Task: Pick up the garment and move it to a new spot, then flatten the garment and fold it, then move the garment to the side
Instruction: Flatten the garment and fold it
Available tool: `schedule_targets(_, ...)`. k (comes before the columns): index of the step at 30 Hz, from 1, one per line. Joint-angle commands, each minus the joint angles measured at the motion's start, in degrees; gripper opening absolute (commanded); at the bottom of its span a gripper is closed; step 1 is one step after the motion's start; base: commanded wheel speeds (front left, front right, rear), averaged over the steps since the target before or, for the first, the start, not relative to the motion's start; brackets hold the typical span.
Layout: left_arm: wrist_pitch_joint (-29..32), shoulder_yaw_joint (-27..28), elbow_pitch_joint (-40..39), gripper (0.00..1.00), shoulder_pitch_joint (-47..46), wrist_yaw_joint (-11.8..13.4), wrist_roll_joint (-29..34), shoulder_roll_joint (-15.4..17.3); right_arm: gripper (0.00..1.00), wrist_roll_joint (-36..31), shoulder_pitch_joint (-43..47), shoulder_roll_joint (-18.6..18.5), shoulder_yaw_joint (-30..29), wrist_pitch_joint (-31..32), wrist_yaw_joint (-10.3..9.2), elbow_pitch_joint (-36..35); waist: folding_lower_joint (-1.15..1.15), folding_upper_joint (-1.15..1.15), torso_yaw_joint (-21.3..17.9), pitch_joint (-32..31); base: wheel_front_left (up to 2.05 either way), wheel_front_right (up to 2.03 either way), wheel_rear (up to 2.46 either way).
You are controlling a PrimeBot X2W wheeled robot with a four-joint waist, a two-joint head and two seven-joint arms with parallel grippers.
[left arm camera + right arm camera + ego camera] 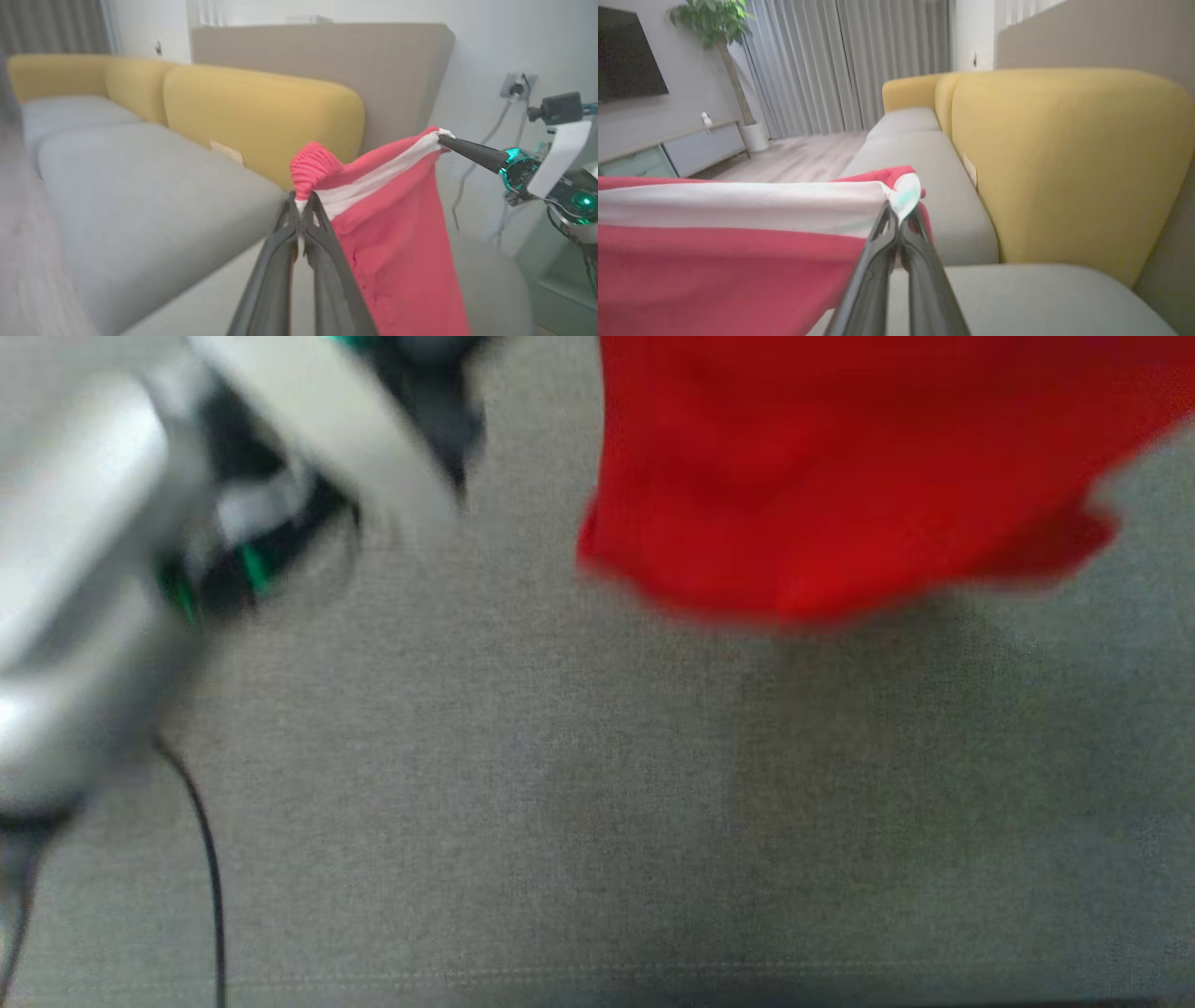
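Note:
The garment is red with a white band along its top edge. It hangs in the air above the grey sofa seat and throws a shadow on it. In the left wrist view my left gripper is shut on one end of the garment's band. My right gripper pinches the other end, so the band stretches between them. The right wrist view shows my right gripper shut on the garment's white corner. My pale left forearm is blurred at the left of the head view.
Yellow backrests run along the back of the sofa. A thin black cable lies over the seat at the left. A wall socket with cords is beyond the sofa's end. A TV cabinet and a potted plant stand across the wooden floor.

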Motion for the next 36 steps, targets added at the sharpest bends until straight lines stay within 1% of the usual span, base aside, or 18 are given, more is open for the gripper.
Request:
schedule_targets(1,-0.4,3.4,1.2,0.0,-4.5,-0.4,1.3,0.8,0.0,-0.9,-5.2,-1.7,1.0,-0.5,0.44,0.5,0.0,0.0,-1.1,3.4,0.0,0.0,0.0)
schedule_targets(4,-4.3,5.0,10.0,0.0,-13.7,-1.2,4.4,-2.5,0.0,-3.7,-19.8,-1.8,1.7,-3.9,0.44,9.9,0.0,0.0,-2.0,6.6,0.0,0.0,0.0)
schedule_targets(7,-10.6,5.4,17.7,0.0,-20.7,-1.7,7.8,-5.6,0.0,-7.4,-30.4,-3.1,2.6,-9.2,0.44,17.3,0.0,0.0,-2.3,9.0,0.0,0.0,0.0)
schedule_targets(10,-16.8,5.9,23.1,0.0,-24.6,-2.0,9.8,-7.8,0.0,-9.1,-36.7,-4.1,3.2,-14.3,0.44,22.2,0.0,0.0,-2.4,10.6,0.0,0.0,0.0)
schedule_targets(13,-19.3,5.2,25.4,0.0,-23.5,-2.2,9.7,-9.2,0.0,-8.3,-36.9,-4.4,4.2,-15.8,0.44,25.1,0.0,0.0,-2.4,11.0,0.0,0.0,0.0)
schedule_targets(15,-19.6,2.0,25.1,0.0,-20.6,-2.3,8.4,-9.3,0.0,-7.0,-33.7,-4.2,5.0,-14.9,0.44,25.4,0.0,0.0,-2.3,11.0,0.0,0.0,0.0)
schedule_targets(17,-19.8,-1.7,24.2,0.0,-17.1,-2.3,6.9,-8.6,0.0,-6.0,-28.8,-4.0,5.2,-13.2,0.44,24.5,0.0,0.0,-2.1,11.0,0.0,0.0,0.0)
schedule_targets(18,-19.8,-1.7,24.2,0.0,-17.1,-2.3,6.9,-8.6,0.0,-6.0,-28.8,-4.0,5.2,-13.2,0.44,24.5,0.0,0.0,-2.1,11.0,0.0,0.0,0.0)
schedule_targets(20,-19.9,-5.2,23.9,0.0,-12.5,-2.3,4.9,-8.1,0.0,-5.0,-22.2,-2.9,4.3,-11.3,0.44,22.4,0.0,0.0,-1.6,10.5,0.0,0.0,0.0)
schedule_targets(23,-20.0,-10.3,23.6,0.0,-4.5,-2.3,1.8,-6.8,0.0,-3.6,-11.0,-0.1,2.2,-8.7,0.44,17.6,0.0,0.0,-1.4,9.5,0.0,0.0,0.0)
schedule_targets(25,-20.1,-12.5,22.7,0.0,1.6,-2.3,-0.4,-6.1,0.0,-2.6,-3.1,2.3,0.3,-6.9,0.44,13.2,0.0,0.0,-1.2,8.5,0.0,0.0,0.0)
schedule_targets(28,-20.3,-15.1,20.7,0.0,10.1,-2.3,-0.6,-4.4,0.0,-1.9,8.0,5.4,-2.9,-5.2,0.44,6.1,0.0,0.0,-0.9,6.9,0.0,0.0,0.0)
schedule_targets(30,-20.3,-16.2,19.0,0.0,15.3,-1.4,0.4,-3.3,0.0,-1.6,14.8,7.5,-5.1,-4.7,0.44,1.8,0.0,0.0,-0.7,5.5,0.0,0.0,0.0)
schedule_targets(31,-20.4,-16.4,18.0,0.0,17.9,-0.6,0.9,-2.8,0.0,-1.4,18.0,8.6,-6.1,-4.3,0.44,0.0,0.0,0.0,-0.7,4.8,0.0,0.0,0.0)
schedule_targets(36,-20.4,-17.4,11.0,0.0,29.2,4.5,3.7,0.3,0.0,0.8,32.6,12.5,-9.8,-1.7,0.44,-7.0,0.0,0.0,-0.4,1.1,0.0,0.0,0.0)
